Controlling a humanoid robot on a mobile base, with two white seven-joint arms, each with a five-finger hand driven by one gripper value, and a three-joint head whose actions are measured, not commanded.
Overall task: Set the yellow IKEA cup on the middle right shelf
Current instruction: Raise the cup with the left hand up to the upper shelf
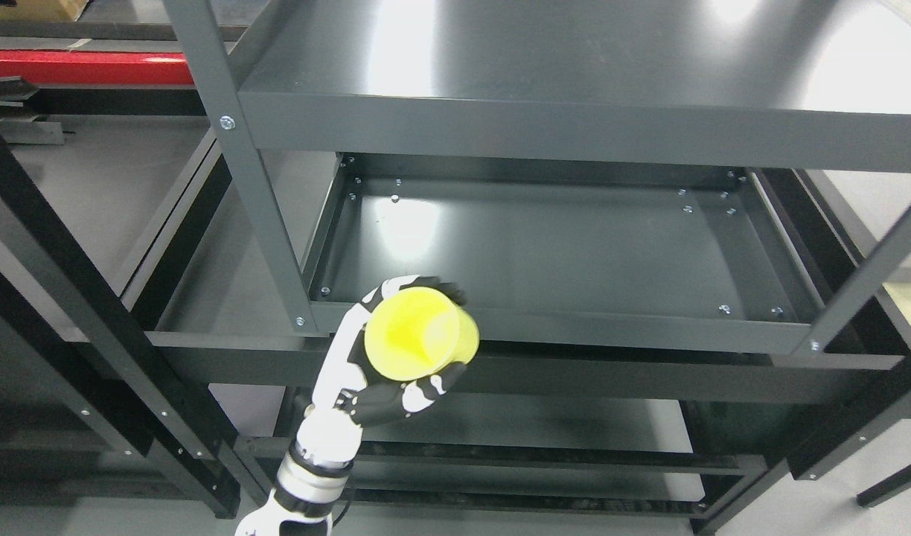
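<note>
- Shelving of dark grey metal (545,126) fills most of the frame, seen from above; its top deck spans the upper centre and upper right and carries bright light reflections.
- Below that deck, the middle shelf (560,253) occupies the centre of the frame. It is a shallow tray with a raised lip, and small bolt heads show in its corners.
- One grey upright post (247,171) runs from the upper left of the frame down to the shelf's front left corner.
- The left arm enters at the bottom edge, left of the middle, and rises toward the lower centre of the frame.
- The left hand (396,357), white with black joints, is wrapped around the yellow cup (418,333): fingers (426,286) curl over its upper side and the thumb presses from below.
- The cup is held tilted, its open mouth facing the camera and its base pointing toward the right of the frame.
- The cup sits in the lower centre of the frame, in front of the shelf's front lip near its left corner. It is not resting on the shelf surface.
- A lower shelf level (530,424) shows beneath the hand in the lower centre.
- A red bar (83,68) lies across the upper left of the frame, behind a second black frame.
</note>
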